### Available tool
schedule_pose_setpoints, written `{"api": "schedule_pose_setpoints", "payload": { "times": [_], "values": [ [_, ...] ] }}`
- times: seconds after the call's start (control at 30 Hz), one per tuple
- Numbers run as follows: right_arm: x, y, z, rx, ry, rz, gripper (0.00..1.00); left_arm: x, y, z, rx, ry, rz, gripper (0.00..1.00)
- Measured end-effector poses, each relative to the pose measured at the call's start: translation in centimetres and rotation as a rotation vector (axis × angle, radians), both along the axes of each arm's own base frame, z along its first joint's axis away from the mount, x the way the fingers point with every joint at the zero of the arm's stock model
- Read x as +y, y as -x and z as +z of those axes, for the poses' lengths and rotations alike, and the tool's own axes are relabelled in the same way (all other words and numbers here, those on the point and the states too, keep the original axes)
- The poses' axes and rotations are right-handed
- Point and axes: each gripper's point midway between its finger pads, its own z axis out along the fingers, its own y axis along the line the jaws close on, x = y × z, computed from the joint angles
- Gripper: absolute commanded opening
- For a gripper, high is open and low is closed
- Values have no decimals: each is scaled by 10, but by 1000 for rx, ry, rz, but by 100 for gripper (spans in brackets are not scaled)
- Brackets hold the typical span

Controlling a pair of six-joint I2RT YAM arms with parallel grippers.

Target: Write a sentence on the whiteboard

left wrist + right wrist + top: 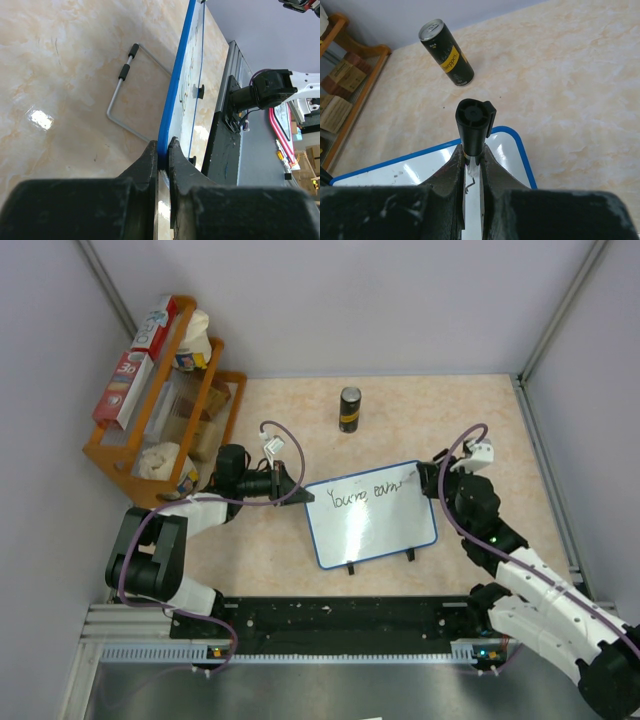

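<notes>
The whiteboard [375,530] is sitting in the middle of the surface [450,420]. The left fingers [147,165] are pinching the blue rim at its left edge. The right fingers [451,172] are gripping a black marker [472,120] over its top right corner, beside the unfinished sentence [365,490]. A can [349,409] is standing behind.

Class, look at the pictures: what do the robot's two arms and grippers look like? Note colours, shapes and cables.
The left arm and right arm alternate white shells with rounded black joints. A thin purple cable loops along each. The left gripper and right gripper each have two matte black fingers tapering toward the tips.
</notes>
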Motion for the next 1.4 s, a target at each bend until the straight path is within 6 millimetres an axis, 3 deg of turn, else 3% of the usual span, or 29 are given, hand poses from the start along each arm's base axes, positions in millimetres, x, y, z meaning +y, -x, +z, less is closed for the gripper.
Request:
{"api": "schedule_pose_setpoints", "payload": {
  "times": [0.63,1.4],
  "values": [
    [11,-2,1,11,-19,47,0,0,0,0,0,0,0,0],
    [3,10,-12,41,-21,34,0,0,0,0,0,0,0,0]
  ]
}}
